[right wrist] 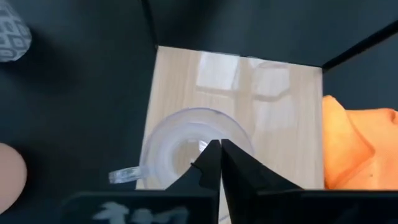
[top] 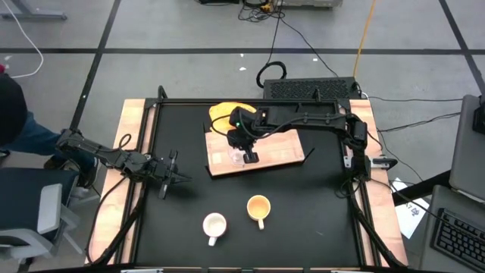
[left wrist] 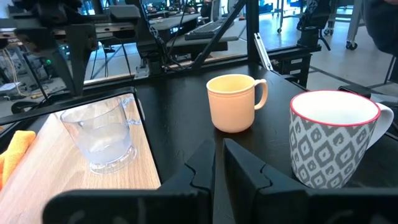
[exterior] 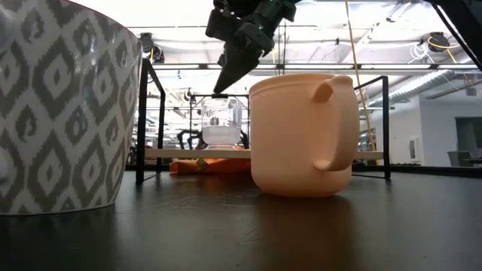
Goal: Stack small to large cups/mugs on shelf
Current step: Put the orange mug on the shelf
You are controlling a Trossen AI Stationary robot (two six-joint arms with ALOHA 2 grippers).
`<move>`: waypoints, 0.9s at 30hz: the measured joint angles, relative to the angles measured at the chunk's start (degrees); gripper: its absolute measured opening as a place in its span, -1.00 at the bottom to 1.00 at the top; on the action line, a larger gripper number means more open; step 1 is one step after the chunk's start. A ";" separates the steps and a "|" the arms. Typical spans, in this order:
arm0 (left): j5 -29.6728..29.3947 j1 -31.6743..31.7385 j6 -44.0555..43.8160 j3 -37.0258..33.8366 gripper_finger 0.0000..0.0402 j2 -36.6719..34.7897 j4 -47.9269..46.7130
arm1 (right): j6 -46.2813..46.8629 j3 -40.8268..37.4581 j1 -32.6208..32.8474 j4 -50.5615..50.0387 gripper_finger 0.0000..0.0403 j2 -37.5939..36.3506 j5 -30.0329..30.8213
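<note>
Pincer fingers of the right arm were seen from the high view closed together, the right pincer (top: 251, 158) set over the shelf (top: 284, 148), a flat rectangular board of pale grained wood raised above the black counter (top: 303, 220) on a wire frame. The clear glass cup (top: 236, 157) stood on the board just beside those fingers. A yellow cloth (top: 224, 113) lay crumpled at the board's far edge. The left pincer (top: 176, 178) was held out over the counter's left part, well apart from the shelf, its fingers drawn narrow with nothing between them. Toward the near edge stood the white mug (top: 214, 225) and the yellow-orange mug (top: 258, 207), side by side and apart.

From the low view, the orange mug's smooth matte wall and looped handle (exterior: 303, 135) were seen close up, beside the white mug's glossy grey diamond pattern (exterior: 64, 105). The glass cup (exterior: 221, 126) was seen upright on the thin board (exterior: 173, 153), with the right pincer (exterior: 224, 84) tapering to a closed point above it.

In the left wrist view, the ribbed transparent cup (left wrist: 102, 137) stood on the wood, and the white mug (left wrist: 333, 140) showed a red rim.

In the right wrist view, the cup's round rim (right wrist: 186, 146) was seen from above, the dark fingers (right wrist: 211, 165) pressed together over it.
</note>
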 joint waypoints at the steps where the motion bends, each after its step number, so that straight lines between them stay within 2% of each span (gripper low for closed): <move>1: 0.00 0.00 0.00 0.00 -0.82 0.00 0.00 | -0.45 0.00 0.06 -0.55 -0.99 -0.29 -0.22; 4: 0.00 0.00 0.00 0.00 -0.82 0.00 0.00 | -0.98 0.00 0.00 -1.23 -1.00 -0.78 -2.95; 12: 0.01 0.00 0.00 0.00 -0.82 0.00 0.00 | -0.99 -3.17 0.88 0.02 -1.00 -6.58 -3.28; 24: 0.02 0.00 0.00 0.00 -0.82 0.00 0.02 | 2.26 -23.87 1.45 11.43 -1.00 -27.64 -2.26; 27: 0.00 0.00 0.00 0.00 -0.82 0.00 0.02 | 3.62 -28.08 1.49 12.26 -1.00 -32.90 0.35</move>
